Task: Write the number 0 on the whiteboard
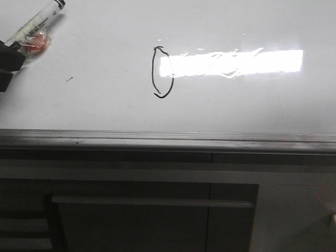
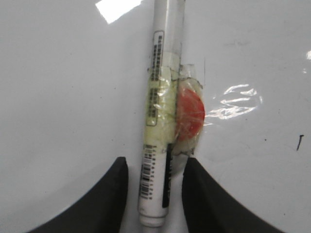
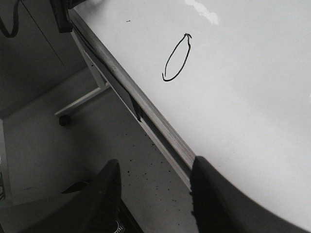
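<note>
Black number 0 (image 1: 163, 72) sits mid-frame on the whiteboard (image 1: 105, 105), well apart from the left gripper (image 1: 8, 58) at upper left, open around a marker (image 2: 158, 141); the right gripper (image 3: 155, 194) is open, holding nothing.

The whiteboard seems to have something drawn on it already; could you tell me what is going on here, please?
A tall, narrow number 0 is drawn in black on the whiteboard, its ends not quite joined. The left gripper has a taped white marker between its open fingers, off to the board's left side, away from the digit. The right gripper is open and empty, hanging past the board's metal edge rail over the floor. The writing looks essentially done.
</note>
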